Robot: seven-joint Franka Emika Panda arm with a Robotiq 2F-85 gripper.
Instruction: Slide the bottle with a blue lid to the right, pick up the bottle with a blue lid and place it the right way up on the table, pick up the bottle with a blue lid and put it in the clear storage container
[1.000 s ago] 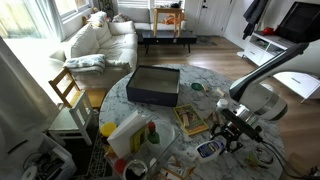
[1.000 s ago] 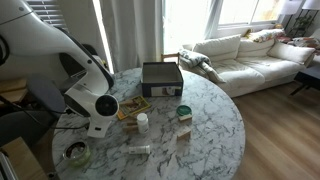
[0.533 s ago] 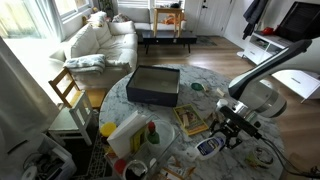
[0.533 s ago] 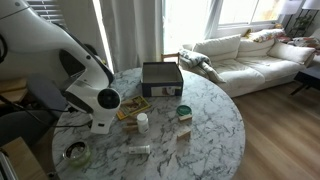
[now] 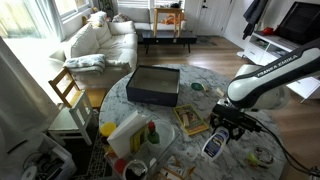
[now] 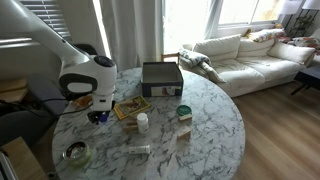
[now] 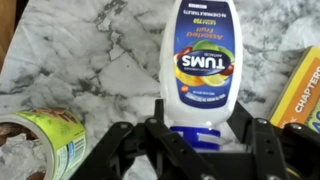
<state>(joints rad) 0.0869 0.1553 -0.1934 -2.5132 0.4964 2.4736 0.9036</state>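
At the left of the wrist view, a tin (image 7: pixel 40 145) with a green label is standing upright on the marble tabletop (image 7: pixel 90 50). In the middle, the gripper (image 7: pixel 197 138) is pinching the bottle with a blue lid (image 7: pixel 205 65) at its lid end. One finger is pressing on each side, and the white labelled body is pointing away. A yellow book (image 7: pixel 302 95) is showing at the right edge. In an exterior view, the bottle with a blue lid (image 5: pixel 211 147) is being lifted at the near right of the round tabletop, well right of a dark box (image 5: pixel 153 85). Whether it is touching the marble cannot be told.
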